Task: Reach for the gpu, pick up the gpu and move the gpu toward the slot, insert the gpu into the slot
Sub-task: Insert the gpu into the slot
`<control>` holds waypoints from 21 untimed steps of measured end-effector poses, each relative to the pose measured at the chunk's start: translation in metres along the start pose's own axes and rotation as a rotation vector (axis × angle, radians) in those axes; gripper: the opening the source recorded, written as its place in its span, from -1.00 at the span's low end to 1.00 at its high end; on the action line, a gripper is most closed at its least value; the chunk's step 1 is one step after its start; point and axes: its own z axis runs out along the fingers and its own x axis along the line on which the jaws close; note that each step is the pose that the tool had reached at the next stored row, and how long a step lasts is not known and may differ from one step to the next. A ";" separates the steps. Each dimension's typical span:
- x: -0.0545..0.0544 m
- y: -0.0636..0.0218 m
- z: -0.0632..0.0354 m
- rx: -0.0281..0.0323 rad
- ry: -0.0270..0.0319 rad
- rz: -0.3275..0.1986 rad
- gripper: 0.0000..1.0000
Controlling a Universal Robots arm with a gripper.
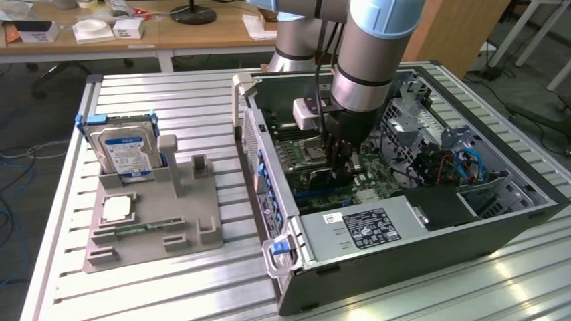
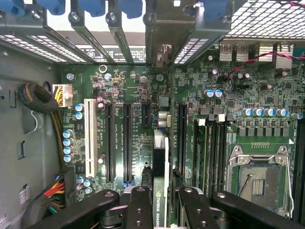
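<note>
Gpu (image 2: 161,183) handling is at the insertion step: the card stands on edge inside the open computer case (image 1: 499,221), clamped between the two fingers of the tool (image 2: 161,205), whose jaws are drawn in narrow against the card's thin faces. Relative to the motherboard (image 2: 228,100), the card hangs just above the board, its lower edge pointing down among the long black expansion slots, near the slot (image 2: 181,138) that lies between the white connector strip and the open processor socket (image 2: 259,179). Whether the edge has already entered a slot or sits just over one, I cannot tell. Judging by this, reaching, lifting and carrying are done, and what remains calls for keeping the card square to the slot's length, its contact edge lined up over the opening, then a straight press toward the motherboard without tilt; a slight skew would likely make the edge catch on the slot's lip. The wrist view gives the fine alignment: the card seen edge-on, a printed label on its face, the parallel slots running away from it, and the dark fingers (image 2: 138,210) pressing each side. The exterior view gives the setting instead: the arm reaching down into the case over the motherboard, the tool (image 1: 341,170) deep among the components, and, well apart from the case on the slatted surface (image 1: 160,294), a grey fixture (image 1: 170,214) carrying a blue-labelled hard drive (image 1: 125,150) and a small silver chip (image 1: 118,208).
</note>
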 end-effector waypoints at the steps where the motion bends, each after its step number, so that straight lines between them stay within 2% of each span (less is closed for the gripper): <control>1: 0.000 0.0000 0.0000 0.0000 0.0000 0.000 -0.47; 11: 0.000 0.0002 0.0058 -0.0009 -0.0002 0.000 -0.47; 18: 0.000 0.0002 0.0107 -0.0054 0.0009 -0.001 -0.47; 21: 0.000 0.0002 0.0117 -0.0057 -0.0004 -0.001 -0.47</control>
